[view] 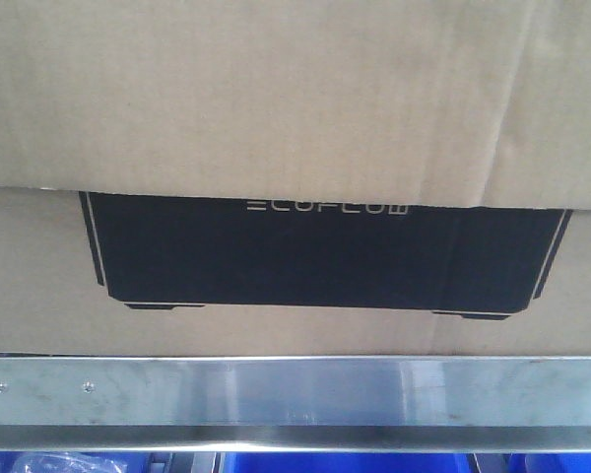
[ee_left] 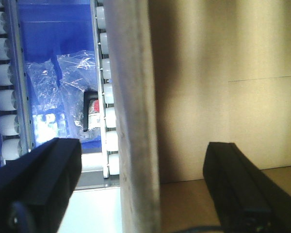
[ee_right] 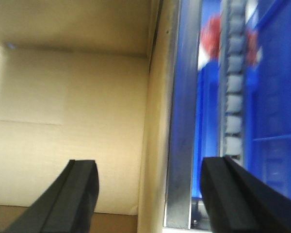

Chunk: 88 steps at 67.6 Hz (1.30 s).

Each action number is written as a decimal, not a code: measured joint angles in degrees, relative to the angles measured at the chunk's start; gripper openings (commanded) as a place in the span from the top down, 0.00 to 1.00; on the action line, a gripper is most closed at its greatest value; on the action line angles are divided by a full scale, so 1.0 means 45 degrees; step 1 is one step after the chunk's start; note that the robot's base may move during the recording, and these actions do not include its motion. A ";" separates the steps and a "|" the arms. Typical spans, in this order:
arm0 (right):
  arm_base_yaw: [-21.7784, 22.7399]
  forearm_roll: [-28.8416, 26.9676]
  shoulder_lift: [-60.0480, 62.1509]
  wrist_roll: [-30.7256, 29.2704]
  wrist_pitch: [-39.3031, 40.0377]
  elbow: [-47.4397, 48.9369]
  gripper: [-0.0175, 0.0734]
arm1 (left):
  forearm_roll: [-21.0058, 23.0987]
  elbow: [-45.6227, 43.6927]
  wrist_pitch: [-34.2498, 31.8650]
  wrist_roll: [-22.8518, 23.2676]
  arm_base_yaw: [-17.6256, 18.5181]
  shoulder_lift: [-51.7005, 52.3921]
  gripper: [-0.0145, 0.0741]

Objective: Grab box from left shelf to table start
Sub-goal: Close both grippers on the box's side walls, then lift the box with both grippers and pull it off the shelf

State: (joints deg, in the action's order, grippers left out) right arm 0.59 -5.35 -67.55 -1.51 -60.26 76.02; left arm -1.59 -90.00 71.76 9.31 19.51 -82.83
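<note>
The brown cardboard box (view: 295,118) with its black ECOFLOW panel (view: 325,256) fills the front view and sits on the left shelf behind the steel front rail (view: 295,389). My left gripper (ee_left: 140,189) is open, with its jaws either side of one upright box wall (ee_left: 136,121); one finger is inside the box and one outside. My right gripper (ee_right: 155,194) is open and straddles the other box wall (ee_right: 153,145) in the same way. I cannot tell whether either gripper touches the cardboard. A pale flat surface (ee_left: 92,213) shows low in the left wrist view; I cannot tell if it is the table.
Blue plastic bins (view: 305,463) lie below the rail. Beside the box are white rollers (ee_left: 109,97) and a blue bin (ee_left: 53,29) with clear plastic bags (ee_left: 63,82). On the right side stand a steel upright (ee_right: 177,145), grey rollers (ee_right: 233,97) and another blue bin (ee_right: 276,97).
</note>
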 measured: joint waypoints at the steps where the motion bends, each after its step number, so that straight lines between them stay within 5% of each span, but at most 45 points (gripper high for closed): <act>1: 0.0000 0.0000 -0.0108 0.0000 0.0023 0.0000 0.21 | 0.0000 0.0000 0.0000 0.0000 0.0000 0.0000 0.36; 27: 0.0000 0.0000 -0.2114 0.0000 0.0250 0.0000 0.24 | 0.0000 0.0000 0.0000 0.0000 0.0000 -0.0023 0.40; 33: 0.0000 0.0000 -0.2209 0.0000 0.0301 0.0000 0.37 | 0.0000 0.0000 0.0000 0.0000 0.0000 -0.0090 0.52; 42: 0.0000 0.0024 -0.2209 0.0000 0.0346 0.0000 0.74 | 0.0000 0.0000 0.0000 0.0000 0.0000 -0.0222 0.86; 46: 0.0000 0.0062 -0.2209 0.0000 0.0346 0.0000 0.74 | -0.0106 0.0000 0.0025 0.0000 0.0000 -0.0249 0.97; 73: 0.0000 0.0002 -0.2080 0.0000 0.0106 0.0284 0.74 | -0.0342 0.0101 0.0002 0.0344 0.0076 0.0010 0.94; 88: 0.0000 -0.0089 -0.0696 0.0000 -0.0246 0.0433 0.74 | -0.0861 0.0174 0.0066 0.0677 0.0801 0.1661 0.94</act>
State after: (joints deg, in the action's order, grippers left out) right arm 0.59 -5.75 -70.68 -1.51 -61.37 77.97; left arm -5.47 -89.22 72.06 12.36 23.12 -75.36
